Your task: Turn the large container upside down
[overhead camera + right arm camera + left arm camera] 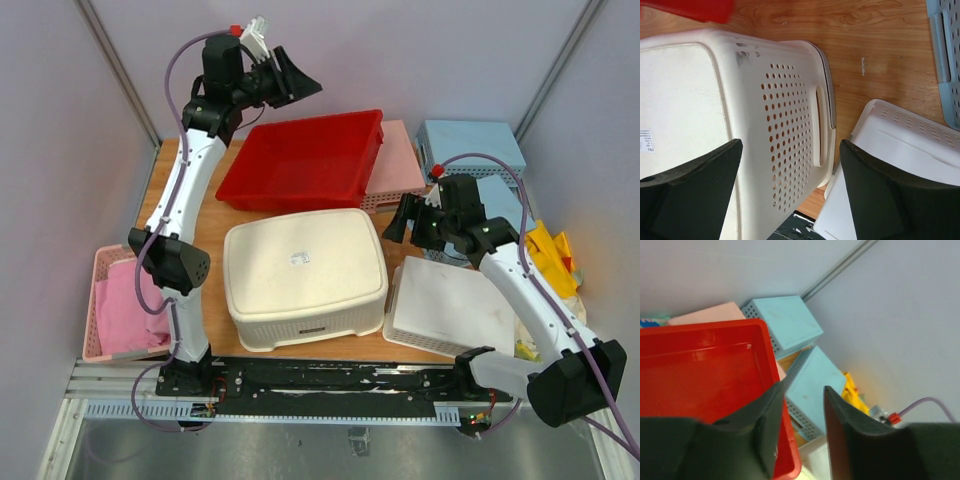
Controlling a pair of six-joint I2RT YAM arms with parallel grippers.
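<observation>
The large container (305,270) is the red tray at the back, still open side up. The deep cream basket in the middle of the table rests base up, its small white sticker (300,258) showing on top. The right wrist view shows its perforated side wall (790,125) and handle slot. My right gripper (405,220) hovers open beside its right edge, and its fingers (790,145) are both to the right of that wall, without touching it. My left gripper (305,85) is raised high at the back, above the red tray (300,160). A narrow gap shows between its fingers (802,390), and nothing is in them.
An overturned white basket (450,305) lies just right of the cream basket. A pink basket (395,165) and blue baskets (470,145) stand at the back right, with yellow items (555,255) by the right wall. A pink basket (100,260) holding cloth sits at the left.
</observation>
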